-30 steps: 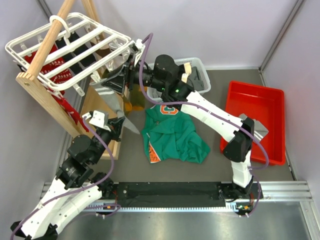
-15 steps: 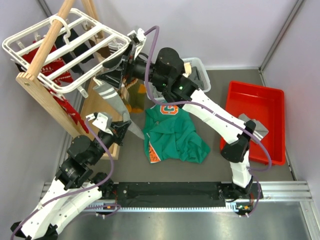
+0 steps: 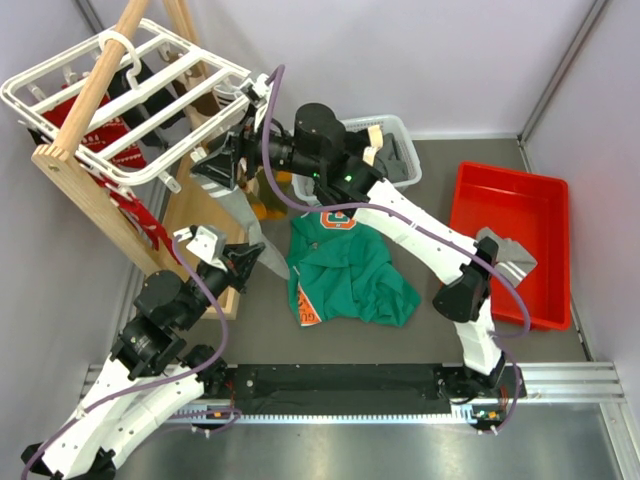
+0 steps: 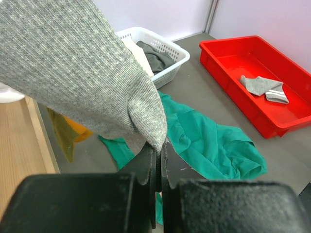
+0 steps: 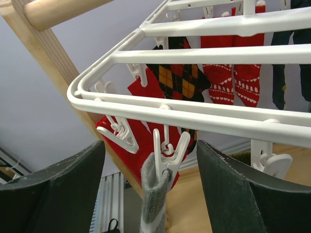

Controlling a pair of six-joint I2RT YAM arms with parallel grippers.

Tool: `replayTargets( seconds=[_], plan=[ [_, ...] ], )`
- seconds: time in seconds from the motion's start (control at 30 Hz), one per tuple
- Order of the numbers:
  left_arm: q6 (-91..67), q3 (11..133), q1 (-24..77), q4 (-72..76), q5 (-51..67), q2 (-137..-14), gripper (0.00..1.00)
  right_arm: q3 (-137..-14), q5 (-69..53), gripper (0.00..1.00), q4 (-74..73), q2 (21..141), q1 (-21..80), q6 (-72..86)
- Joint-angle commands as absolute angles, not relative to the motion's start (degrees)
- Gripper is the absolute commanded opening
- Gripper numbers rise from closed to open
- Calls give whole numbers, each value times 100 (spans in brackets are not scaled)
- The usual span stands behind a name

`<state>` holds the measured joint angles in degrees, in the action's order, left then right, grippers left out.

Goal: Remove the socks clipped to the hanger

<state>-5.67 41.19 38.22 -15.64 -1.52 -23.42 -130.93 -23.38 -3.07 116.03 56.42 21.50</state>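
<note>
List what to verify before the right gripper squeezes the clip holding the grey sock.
1. Left gripper shut on the grey sock near its heel: ok.
2. Right gripper open, with one finger on each side of the clip: ok.
3. Clip bites the sock's cuff under the hanger, not yet released: ok.
4. Fingers level with the clip's squeeze tabs rather than its tip: cannot tell.
5. Sock pulled taut between the clip and the left gripper: cannot tell.
6. Red tray has bare floor beside the sock already in it: ok.
</note>
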Motion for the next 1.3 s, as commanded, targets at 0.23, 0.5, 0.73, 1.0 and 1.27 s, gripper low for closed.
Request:
replayTargets(
  seconds=[0.23, 0.5, 0.73, 1.0, 1.27],
  plan=[
    [-448, 4289, 3832, -1353, 141, -2435, 0, -13535, -2110, 75, -255, 11812, 5774, 2215],
    [-492, 4219, 3832, -1371, 114, -2347, 0, -13570, -2118, 73, -167, 11883, 5774, 2311],
    [-510, 4148, 3832, -1389, 132, -2259, 0, -13570, -2092, 58, 149, 11962, 5774, 2390],
    [-554, 4087, 3832, -1459, 97, -2206, 0, -13518, -2039, 42, 588, 11979, 5774, 2663],
    [-641, 4113, 3832, -1591, 97, -2136, 0, -13412, -2074, 0, 668, 11944, 5774, 2742]
  ],
)
